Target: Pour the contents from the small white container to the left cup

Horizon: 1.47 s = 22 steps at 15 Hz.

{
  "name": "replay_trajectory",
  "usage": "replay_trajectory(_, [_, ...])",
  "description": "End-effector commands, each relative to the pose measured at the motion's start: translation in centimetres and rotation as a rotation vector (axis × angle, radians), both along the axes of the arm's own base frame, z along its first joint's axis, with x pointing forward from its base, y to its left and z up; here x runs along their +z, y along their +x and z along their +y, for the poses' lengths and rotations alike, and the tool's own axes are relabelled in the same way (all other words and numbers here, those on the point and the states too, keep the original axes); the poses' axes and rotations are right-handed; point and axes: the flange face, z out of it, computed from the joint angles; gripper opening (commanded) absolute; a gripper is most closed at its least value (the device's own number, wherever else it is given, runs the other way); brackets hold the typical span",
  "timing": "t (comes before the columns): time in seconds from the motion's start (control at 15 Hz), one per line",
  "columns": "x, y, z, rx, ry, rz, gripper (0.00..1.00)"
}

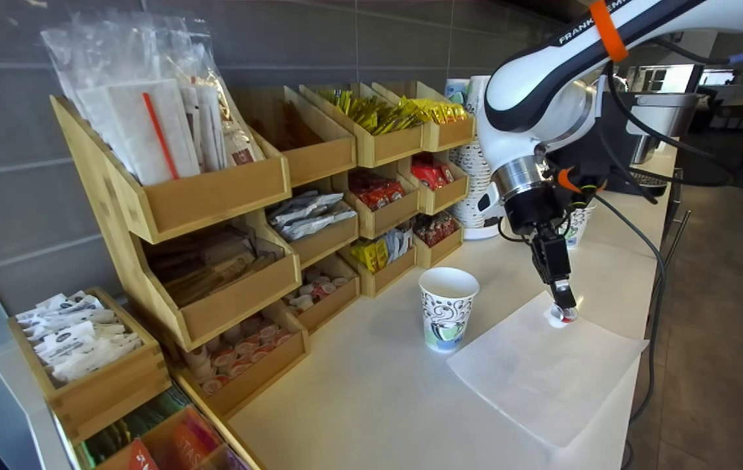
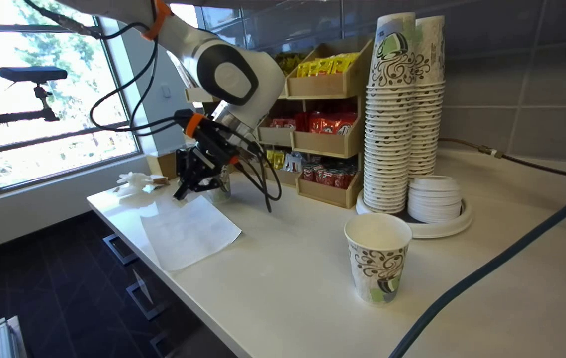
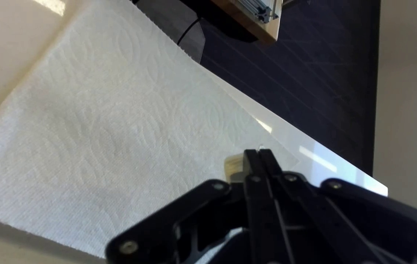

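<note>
Small white roundish container (image 1: 559, 317): at the tips of the black two-fingered claw (image 3: 258, 151), near a corner of the white embossed paper towel (image 1: 541, 385); resting or raised, cannot tell.
Claw: fingers together; whether they pinch the container's edge, cannot tell.
White robot arm (image 1: 528, 98): bent at the wrist, claw slanting steeply down.
Scroll-printed white paper cup (image 1: 448, 320): upright on the pale tabletop (image 1: 371, 405), just beside the towel.
Matching paper cup (image 2: 378, 268): upright, before tall white cup stacks (image 2: 390, 139).
Tan wooden bins (image 1: 221, 199): holding yellow packets (image 1: 440, 111), red packets (image 1: 433, 175) and small pink-lidded white pots (image 1: 241, 356).
</note>
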Motion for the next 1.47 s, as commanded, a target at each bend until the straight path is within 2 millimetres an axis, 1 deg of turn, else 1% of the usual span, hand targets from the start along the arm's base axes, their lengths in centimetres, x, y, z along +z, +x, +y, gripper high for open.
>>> replay_trajectory(0.0, [-1.4, 0.8, 0.2, 0.002, -0.023, 0.031, 0.01])
replay_trajectory(0.27, [-2.9, 1.3, 0.3, -0.007, -0.039, 0.030, 0.01])
replay_trajectory(0.8, [-5.2, 1.9, 0.2, -0.019, -0.068, 0.029, 0.01])
replay_trajectory(1.0, [-5.7, 1.9, -0.2, -0.005, -0.084, 0.023, 0.01])
replay_trajectory(1.2, [-5.8, 2.0, -0.4, -0.001, -0.091, 0.023, 0.01])
replay_trajectory(1.27, [-5.7, 2.0, -0.5, 0.001, -0.090, 0.025, 0.14])
replay_trajectory(1.33, [-5.6, 2.0, -0.6, 0.004, -0.090, 0.025, 0.30])
replay_trajectory(1.4, [-5.4, 2.1, -0.8, -0.001, -0.085, 0.017, 0.35])
